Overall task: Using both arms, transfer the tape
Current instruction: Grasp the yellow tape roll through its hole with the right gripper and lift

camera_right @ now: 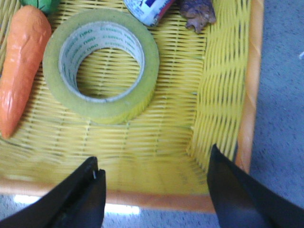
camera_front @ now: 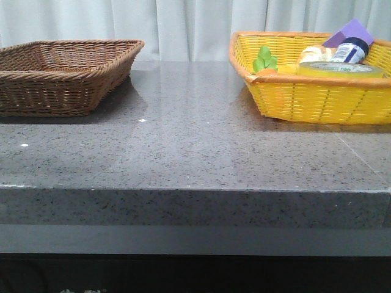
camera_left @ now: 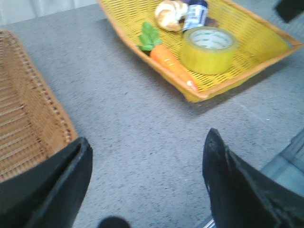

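We see our left gripper (camera_left: pixel 147 178) as two matte black, broad fingers (camera_left: pixel 61 185) tapering to blunt tips. Our right gripper (camera_right: pixel 154 192) looks alike: black, wedge-shaped, plain, with smooth unmarked surfaces.

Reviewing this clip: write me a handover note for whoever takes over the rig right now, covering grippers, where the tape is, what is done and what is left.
Left gripper: open, empty, over the grey table between the baskets.
Right gripper: open, empty, above the yellow wicker basket's near rim.
Wide roll of translucent yellow packing tape: flat in the yellow basket beside the orange toy carrot, ungrasped.
Brown wicker basket: on the left side; nothing visible in it.
Done: nothing yet.
Left: grasp the tape, hand over between the arms, place.
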Robot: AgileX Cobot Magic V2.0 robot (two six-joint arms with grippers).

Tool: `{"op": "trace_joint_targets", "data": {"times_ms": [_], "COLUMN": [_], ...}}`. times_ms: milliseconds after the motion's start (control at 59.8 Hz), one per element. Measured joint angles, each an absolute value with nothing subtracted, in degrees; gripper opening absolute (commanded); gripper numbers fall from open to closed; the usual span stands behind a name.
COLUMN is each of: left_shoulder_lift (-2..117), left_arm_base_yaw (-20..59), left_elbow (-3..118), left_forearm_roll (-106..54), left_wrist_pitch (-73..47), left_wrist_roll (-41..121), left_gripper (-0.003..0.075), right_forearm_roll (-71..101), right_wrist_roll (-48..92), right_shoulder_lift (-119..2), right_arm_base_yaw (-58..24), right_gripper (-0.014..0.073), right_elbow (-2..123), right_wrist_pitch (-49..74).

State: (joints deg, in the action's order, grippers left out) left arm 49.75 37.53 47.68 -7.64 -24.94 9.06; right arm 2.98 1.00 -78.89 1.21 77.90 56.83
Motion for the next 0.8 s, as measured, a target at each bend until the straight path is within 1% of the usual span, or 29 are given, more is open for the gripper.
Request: {"op": "trace_joint_targets", "data": {"times_ms": [134,318,736,803], "left_shoulder_lift": [49.8,49.9,49.9,49.9], "left_arm_base_yaw": [39.4,39.6,39.6,39.6], "left_elbow": [47.7,47.7,47.7,47.7], "left_forearm_roll": [-7.6,-7.6,-7.6,-7.6], "left_wrist_pitch": [-23.9,-23.6,-23.6,-23.5], "left_wrist_roll": [9.1,9.1,9.1,9.1], "left_gripper": [0.0492,0.0492,0.0492,0.0492], "right_forearm_roll": [4.5,4.7,4.7,4.7], "right_wrist_roll": [1.0,1.0,1.0,1.0], "right_shoulder_lift": [-85.4,-93.1,-106.2,-107.3], "right_arm_base_yaw": [1.2,1.2,1.2,1.2], "right_gripper": [0.0484,0.0484,0.0484,0.0463], "right_elbow": [83.8,89.4,95.7,95.9], "right_wrist_pitch": [58.5,59.2,59.2,59.2]}}
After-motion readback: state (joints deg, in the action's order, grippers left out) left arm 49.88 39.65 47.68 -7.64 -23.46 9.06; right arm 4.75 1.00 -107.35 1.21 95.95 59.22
